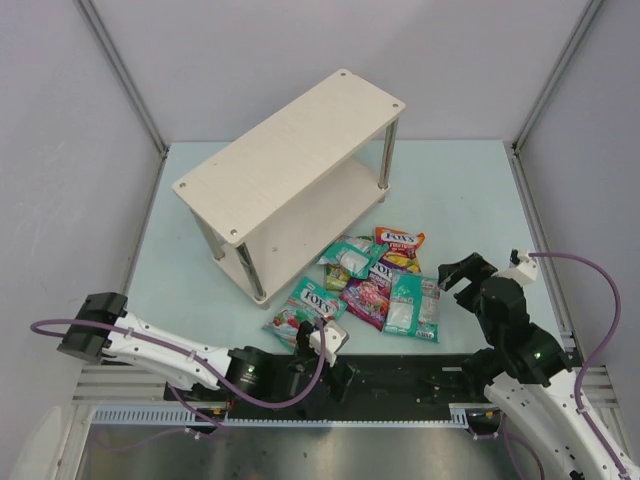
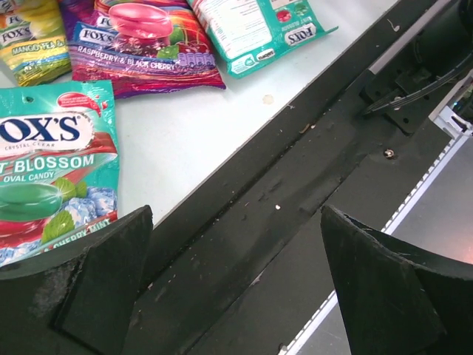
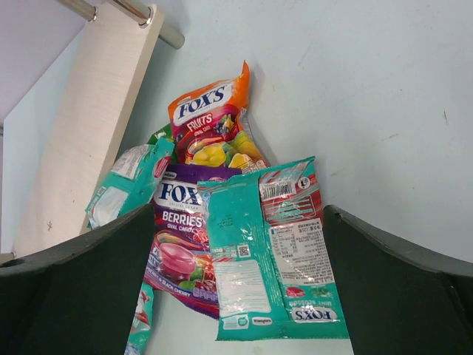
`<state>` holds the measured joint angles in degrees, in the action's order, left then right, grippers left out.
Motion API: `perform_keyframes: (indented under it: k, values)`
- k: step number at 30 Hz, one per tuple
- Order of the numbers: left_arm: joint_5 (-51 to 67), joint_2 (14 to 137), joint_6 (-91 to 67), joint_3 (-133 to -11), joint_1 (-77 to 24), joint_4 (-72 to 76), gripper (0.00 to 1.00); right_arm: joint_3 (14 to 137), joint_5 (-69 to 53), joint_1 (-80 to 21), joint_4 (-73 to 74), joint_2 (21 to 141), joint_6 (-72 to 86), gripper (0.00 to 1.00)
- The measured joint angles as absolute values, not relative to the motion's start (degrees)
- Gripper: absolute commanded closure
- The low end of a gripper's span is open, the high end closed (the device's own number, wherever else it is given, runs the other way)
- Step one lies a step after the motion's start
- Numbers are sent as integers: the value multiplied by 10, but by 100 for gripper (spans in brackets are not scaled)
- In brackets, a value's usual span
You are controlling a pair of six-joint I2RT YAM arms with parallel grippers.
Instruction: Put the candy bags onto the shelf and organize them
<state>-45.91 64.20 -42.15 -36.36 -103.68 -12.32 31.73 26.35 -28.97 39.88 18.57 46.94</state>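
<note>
Several FOX'S candy bags lie in a loose pile on the table in front of the pale wood shelf [image 1: 290, 160]. A teal bag [image 1: 412, 304] lies face down on the right of the pile, also in the right wrist view [image 3: 270, 259]. A purple bag [image 1: 366, 297] and a red-orange bag [image 1: 400, 247] lie beside it. Another teal bag [image 1: 304, 305] lies near the left gripper, also in the left wrist view [image 2: 52, 170]. My left gripper [image 1: 338, 372] is open and empty over the black rail. My right gripper [image 1: 462, 273] is open and empty, right of the pile.
A black base rail [image 1: 400, 385] runs along the table's near edge. The shelf stands tilted diagonally at the back, both tiers bare. Grey enclosure walls stand at the back, left and right. A purple cable [image 1: 590, 300] loops off the right arm.
</note>
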Motion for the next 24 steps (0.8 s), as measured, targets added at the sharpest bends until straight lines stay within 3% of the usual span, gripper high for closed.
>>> perform_keyframes:
  k: [15,24]
  values:
    - [-464,639,-442,-364,-1037,-148,0,317,268,-289,400,198,482,0]
    - [-464,639,-435,-363,-1037,-141,0,330,258,-287,395,300,481,0]
